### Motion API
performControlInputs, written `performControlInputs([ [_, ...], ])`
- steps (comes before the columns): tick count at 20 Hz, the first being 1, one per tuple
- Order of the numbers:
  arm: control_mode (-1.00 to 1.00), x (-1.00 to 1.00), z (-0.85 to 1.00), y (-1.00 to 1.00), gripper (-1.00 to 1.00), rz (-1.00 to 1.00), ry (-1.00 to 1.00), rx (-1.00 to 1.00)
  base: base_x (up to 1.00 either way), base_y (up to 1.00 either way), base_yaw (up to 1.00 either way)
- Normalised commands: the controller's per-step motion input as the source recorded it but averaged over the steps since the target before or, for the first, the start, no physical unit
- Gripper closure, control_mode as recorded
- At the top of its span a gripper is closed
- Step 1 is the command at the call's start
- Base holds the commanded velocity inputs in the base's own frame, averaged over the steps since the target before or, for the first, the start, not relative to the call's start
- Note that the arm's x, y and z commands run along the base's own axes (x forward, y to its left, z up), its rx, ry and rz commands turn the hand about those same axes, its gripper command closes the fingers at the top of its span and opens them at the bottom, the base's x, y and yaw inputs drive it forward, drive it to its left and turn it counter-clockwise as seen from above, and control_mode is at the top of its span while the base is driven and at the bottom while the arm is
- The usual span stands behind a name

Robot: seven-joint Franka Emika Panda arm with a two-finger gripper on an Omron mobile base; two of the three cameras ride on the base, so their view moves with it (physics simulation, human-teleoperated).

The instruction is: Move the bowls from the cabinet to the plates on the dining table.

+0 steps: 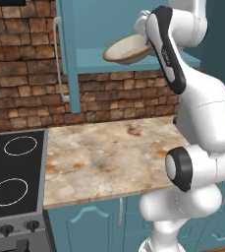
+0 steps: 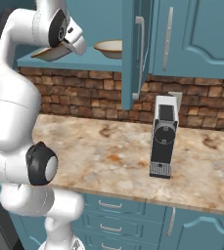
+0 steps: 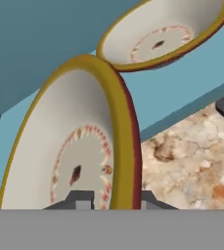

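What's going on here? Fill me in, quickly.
The white robot arm is reaching up into the open teal cabinet and has its gripper shut on the rim of one bowl, which is tilted. A second bowl sits on the cabinet shelf close beside it. Below, a marble counter carries a dark coffee machine, with a black cooktop at its left end. Neither bowl has left the cabinet area yet.
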Motion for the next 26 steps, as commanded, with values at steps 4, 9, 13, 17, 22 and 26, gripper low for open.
performControlInputs([
  [4, -1.0, -1.0, -0.24, -0.09, 1.0, -0.18, 0.0, 0.11, 0.0, 0.0, 0.0],
  [9, -1.0, -0.71, 0.0, -0.12, 1.0, -0.1, 0.01, 0.18, 0.0, 0.0, 0.0],
  [13, -1.0, -0.63, 0.01, -0.03, 1.0, -0.05, 0.05, 0.18, 0.0, 0.0, 0.0],
  [17, -1.0, -0.78, 0.08, -0.02, 1.0, 0.0, 0.06, 0.16, 0.0, 0.0, 0.0],
  [22, -1.0, -0.82, 0.08, -0.09, 1.0, -0.03, 0.08, 0.11, 0.0, 0.0, 0.0],
  [26, -1.0, -0.84, 0.0, -0.25, 1.0, -0.1, 0.17, 0.05, 0.0, 0.0, 0.0],
])
